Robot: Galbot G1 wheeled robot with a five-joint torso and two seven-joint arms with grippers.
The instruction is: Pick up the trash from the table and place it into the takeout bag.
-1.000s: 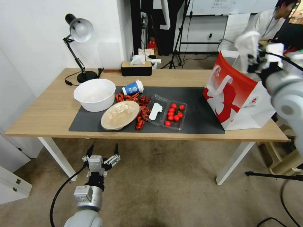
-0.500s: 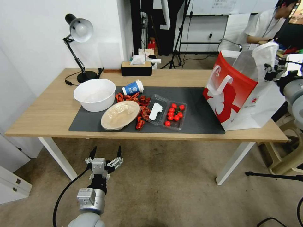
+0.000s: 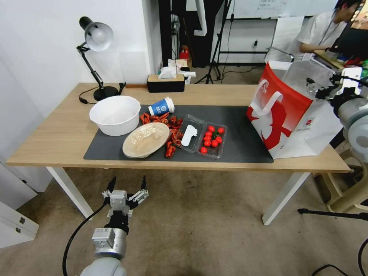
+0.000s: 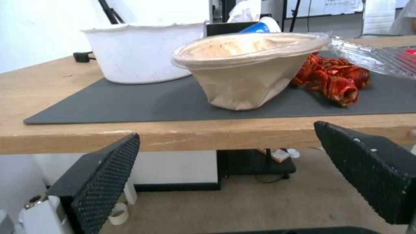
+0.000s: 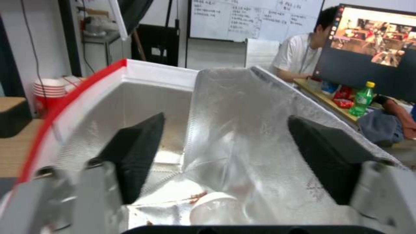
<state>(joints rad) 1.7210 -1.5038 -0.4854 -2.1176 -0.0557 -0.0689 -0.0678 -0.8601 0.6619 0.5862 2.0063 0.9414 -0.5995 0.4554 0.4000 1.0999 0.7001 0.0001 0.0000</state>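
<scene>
Trash lies on the table's [image 3: 57,134] dark mat [image 3: 241,130]: a blue-and-white paper cup [image 3: 161,106] on its side, red shell scraps [image 3: 172,132], a tan lidded bowl [image 3: 145,140] and a clear tray [image 3: 203,138] of red tomatoes. The red-and-white takeout bag [image 3: 283,115] stands at the table's right end. My right gripper [image 3: 314,88] hovers open over the bag's mouth. In the right wrist view its fingers [image 5: 138,152] frame the foil lining [image 5: 242,130], and a clear plastic cup [image 5: 216,208] lies at the bottom. My left gripper [image 3: 128,180] hangs open in front of the table's front edge, facing the tan bowl [image 4: 247,71].
A white bowl [image 3: 115,115] sits left on the mat, with a desk lamp [image 3: 96,38] and a black tissue box [image 3: 165,82] at the back edge. A person sits at a desk behind the bag. White table legs [image 3: 69,191] flank the left gripper.
My right gripper has swung right and down to the bag's mouth. The white thing seen at its fingers a second ago is gone from them. The left gripper has hardly moved.
</scene>
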